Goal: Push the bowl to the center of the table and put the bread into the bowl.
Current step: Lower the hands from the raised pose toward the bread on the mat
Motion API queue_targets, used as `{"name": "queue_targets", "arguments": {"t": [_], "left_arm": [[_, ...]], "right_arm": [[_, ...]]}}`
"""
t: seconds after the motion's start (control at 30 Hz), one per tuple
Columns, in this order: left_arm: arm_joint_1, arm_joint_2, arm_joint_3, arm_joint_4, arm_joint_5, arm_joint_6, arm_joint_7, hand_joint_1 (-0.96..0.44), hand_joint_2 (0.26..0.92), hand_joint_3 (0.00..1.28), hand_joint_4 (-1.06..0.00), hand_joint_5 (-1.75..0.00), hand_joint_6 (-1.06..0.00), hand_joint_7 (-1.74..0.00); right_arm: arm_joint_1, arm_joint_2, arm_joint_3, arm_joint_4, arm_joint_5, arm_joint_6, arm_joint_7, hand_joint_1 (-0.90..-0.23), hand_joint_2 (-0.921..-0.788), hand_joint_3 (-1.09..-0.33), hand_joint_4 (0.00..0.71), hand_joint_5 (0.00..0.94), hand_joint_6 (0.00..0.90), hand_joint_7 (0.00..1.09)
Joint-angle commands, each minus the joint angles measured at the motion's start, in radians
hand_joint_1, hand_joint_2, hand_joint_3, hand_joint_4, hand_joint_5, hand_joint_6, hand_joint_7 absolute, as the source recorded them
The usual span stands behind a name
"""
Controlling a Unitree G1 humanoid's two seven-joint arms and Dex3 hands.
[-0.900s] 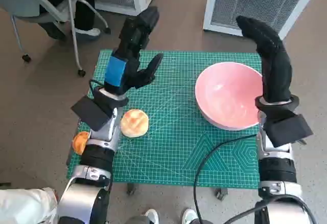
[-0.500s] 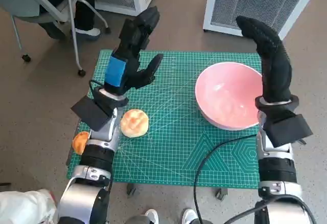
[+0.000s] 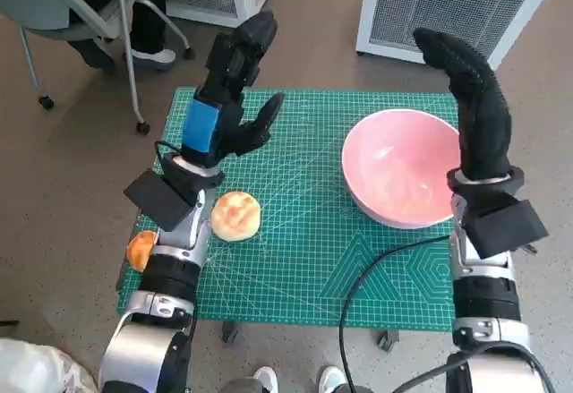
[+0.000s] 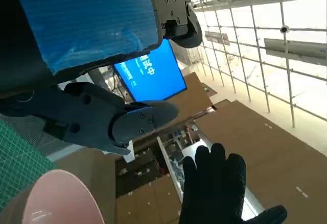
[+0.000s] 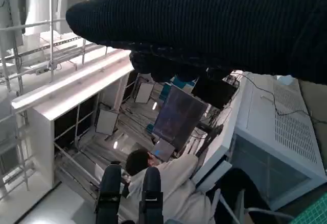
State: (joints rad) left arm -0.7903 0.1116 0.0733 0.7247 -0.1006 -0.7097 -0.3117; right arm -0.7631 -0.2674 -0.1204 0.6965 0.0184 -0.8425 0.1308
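A pink bowl (image 3: pixel 403 167) sits on the right part of the green cutting mat (image 3: pixel 304 232); its rim (image 4: pixel 59 198) shows in the left wrist view too. A round golden bread roll (image 3: pixel 235 215) lies on the mat's left side, just right of my left forearm. My left hand (image 3: pixel 231 84) is raised above the mat's far left, fingers spread, holding nothing. My right hand (image 3: pixel 472 98) in the black glove is lifted upright at the bowl's right rim, fingers extended, holding nothing; whether it touches the bowl is unclear. The left wrist view also shows that glove (image 4: pixel 217 191).
An orange object (image 3: pixel 141 250) lies at the mat's left edge behind my left forearm. A black cable (image 3: pixel 376 272) crosses the mat's near right. White cabinets (image 3: pixel 448 4) stand beyond the table, and a seated person's chair (image 3: pixel 81 17) is at far left. Shoes (image 3: pixel 295 380) show below the table.
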Motion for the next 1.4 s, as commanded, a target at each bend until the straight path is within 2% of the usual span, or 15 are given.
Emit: {"name": "queue_targets", "arguments": {"t": [0.03, 0.13, 0.23, 0.37, 0.43, 0.57, 0.73, 0.97, 1.17, 1.3, 1.4], "left_arm": [[0.021, 0.006, -0.002, -0.023, 0.014, 0.001, 0.015, -0.3, 0.921, 0.51, -0.15, -0.16, 0.0, -0.62], [0.025, 0.005, -0.002, -0.031, 0.019, 0.002, 0.023, -0.29, 0.921, 0.51, -0.15, -0.16, 0.0, -0.62], [0.031, 0.008, 0.001, -0.034, 0.019, 0.0, 0.029, -0.29, 0.921, 0.51, -0.16, -0.17, 0.0, -0.62], [0.034, 0.01, 0.001, -0.032, 0.022, -0.003, 0.04, -0.29, 0.921, 0.51, -0.16, -0.17, 0.0, -0.63], [0.038, 0.01, 0.001, -0.034, 0.025, -0.005, 0.046, -0.29, 0.921, 0.52, -0.17, -0.17, 0.0, -0.64], [0.043, 0.011, 0.002, -0.041, 0.026, -0.006, 0.051, -0.29, 0.921, 0.52, -0.18, -0.17, 0.0, -0.65], [0.044, 0.014, 0.003, -0.04, 0.026, -0.008, 0.054, -0.29, 0.921, 0.52, -0.18, -0.18, 0.0, -0.66], [0.045, 0.019, 0.005, -0.044, 0.029, -0.009, 0.06, -0.3, 0.921, 0.52, -0.18, -0.18, 0.0, -0.67], [0.049, 0.024, 0.006, -0.051, 0.025, -0.006, 0.057, -0.3, 0.921, 0.51, -0.18, -0.18, 0.0, -0.67], [0.054, 0.028, 0.007, -0.06, 0.023, -0.003, 0.056, -0.31, 0.921, 0.51, -0.18, -0.18, 0.0, -0.67], [0.057, 0.032, 0.008, -0.065, 0.022, -0.001, 0.055, -0.31, 0.921, 0.51, -0.18, -0.18, 0.0, -0.67]], "right_arm": [[0.034, -0.071, -0.066, 0.061, 0.063, -0.033, 0.031, -0.693, -0.921, -0.773, 0.289, 0.002, 0.015, 0.6], [0.029, -0.095, -0.1, 0.123, 0.076, -0.062, 0.02, -0.701, -0.921, -0.761, 0.293, 0.002, 0.045, 0.55], [0.038, -0.125, -0.147, 0.204, 0.044, -0.1, -0.075, -0.701, -0.921, -0.754, 0.3, 0.002, 0.092, 0.46], [0.05, -0.147, -0.175, 0.272, 0.024, -0.126, -0.142, -0.698, -0.921, -0.755, 0.302, 0.001, 0.121, 0.4], [0.06, -0.162, -0.192, 0.322, 0.032, -0.131, -0.164, -0.689, -0.921, -0.764, 0.289, 0.0, 0.129, 0.38], [0.069, -0.178, -0.219, 0.403, 0.075, -0.113, -0.142, -0.678, -0.921, -0.776, 0.262, 0.0, 0.144, 0.35], [0.079, -0.188, -0.238, 0.476, 0.088, -0.083, -0.137, -0.677, -0.921, -0.787, 0.241, 0.002, 0.168, 0.26], [0.086, -0.162, -0.256, 0.559, 0.11, 0.033, -0.145, -0.654, -0.921, -0.794, 0.252, 0.006, 0.199, 0.22], [0.087, -0.129, -0.254, 0.591, 0.105, 0.099, -0.145, -0.652, -0.921, -0.793, 0.271, 0.006, 0.214, 0.16], [0.078, -0.102, -0.26, 0.603, 0.116, 0.15, -0.113, -0.657, -0.921, -0.792, 0.27, 0.003, 0.201, 0.14], [0.073, -0.084, -0.253, 0.608, 0.106, 0.182, -0.113, -0.662, -0.921, -0.789, 0.263, 0.001, 0.194, 0.14]]}}
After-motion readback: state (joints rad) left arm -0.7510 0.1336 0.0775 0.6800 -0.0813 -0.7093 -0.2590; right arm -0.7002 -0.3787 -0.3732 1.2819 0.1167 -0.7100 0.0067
